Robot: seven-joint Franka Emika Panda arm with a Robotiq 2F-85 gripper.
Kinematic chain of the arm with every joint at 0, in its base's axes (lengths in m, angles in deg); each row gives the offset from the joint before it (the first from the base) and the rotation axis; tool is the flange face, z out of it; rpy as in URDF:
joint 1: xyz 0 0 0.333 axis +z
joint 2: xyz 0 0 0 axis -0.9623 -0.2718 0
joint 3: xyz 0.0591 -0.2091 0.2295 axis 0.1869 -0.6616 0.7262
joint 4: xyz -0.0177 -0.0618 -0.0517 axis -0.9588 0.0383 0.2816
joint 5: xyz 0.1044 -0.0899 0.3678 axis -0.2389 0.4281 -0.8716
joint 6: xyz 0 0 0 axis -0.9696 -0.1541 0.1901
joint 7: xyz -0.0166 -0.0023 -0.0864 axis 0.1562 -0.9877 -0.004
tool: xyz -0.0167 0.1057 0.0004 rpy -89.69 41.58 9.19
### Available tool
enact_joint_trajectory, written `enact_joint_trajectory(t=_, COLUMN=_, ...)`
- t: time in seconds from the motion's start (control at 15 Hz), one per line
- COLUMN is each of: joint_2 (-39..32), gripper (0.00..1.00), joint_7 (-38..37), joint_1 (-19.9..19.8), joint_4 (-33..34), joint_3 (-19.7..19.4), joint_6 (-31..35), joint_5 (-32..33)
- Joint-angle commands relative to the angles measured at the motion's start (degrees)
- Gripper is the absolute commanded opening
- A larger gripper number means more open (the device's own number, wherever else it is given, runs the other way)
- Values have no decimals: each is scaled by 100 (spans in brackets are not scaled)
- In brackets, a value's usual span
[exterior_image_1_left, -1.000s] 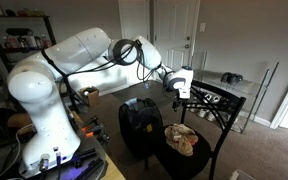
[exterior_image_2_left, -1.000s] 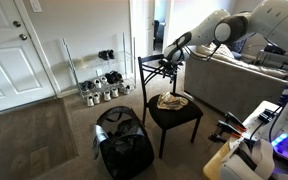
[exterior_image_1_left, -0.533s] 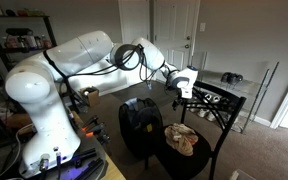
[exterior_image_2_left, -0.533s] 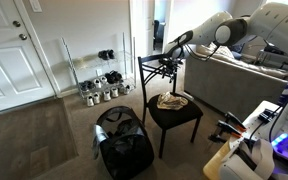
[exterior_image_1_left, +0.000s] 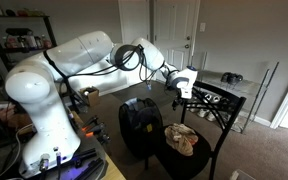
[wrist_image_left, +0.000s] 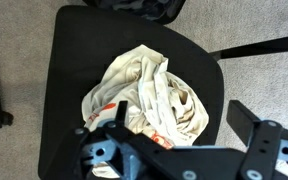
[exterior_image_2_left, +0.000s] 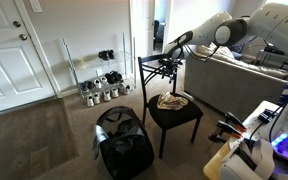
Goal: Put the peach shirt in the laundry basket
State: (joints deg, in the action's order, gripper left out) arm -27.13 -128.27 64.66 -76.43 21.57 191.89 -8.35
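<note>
The peach shirt lies crumpled on the black chair seat; it also shows in both exterior views. The dark laundry basket stands on the carpet beside the chair in both exterior views. My gripper hangs above the shirt, open and empty, fingers spread either side of the cloth. In the exterior views the gripper is well above the seat.
The chair has a black metal backrest. A shoe rack with shoes stands by the white door. A sofa is behind the chair. Carpet lies around the chair and basket.
The gripper shifted slightly toward the chair a second ago, then held still. The shirt has not moved.
</note>
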Motion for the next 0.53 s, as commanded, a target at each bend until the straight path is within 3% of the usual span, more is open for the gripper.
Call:
enact_joint_trajectory(t=0.0, joint_2=-404, gripper=100, joint_7=-167, joint_1=27, joint_4=307, joint_3=-33, joint_6=221, joint_5=4)
enact_joint_trajectory(t=0.47, joint_2=-1330, gripper=100, joint_7=-472, joint_1=-126, joint_4=1019, joint_3=-84, joint_6=-58, joint_5=50)
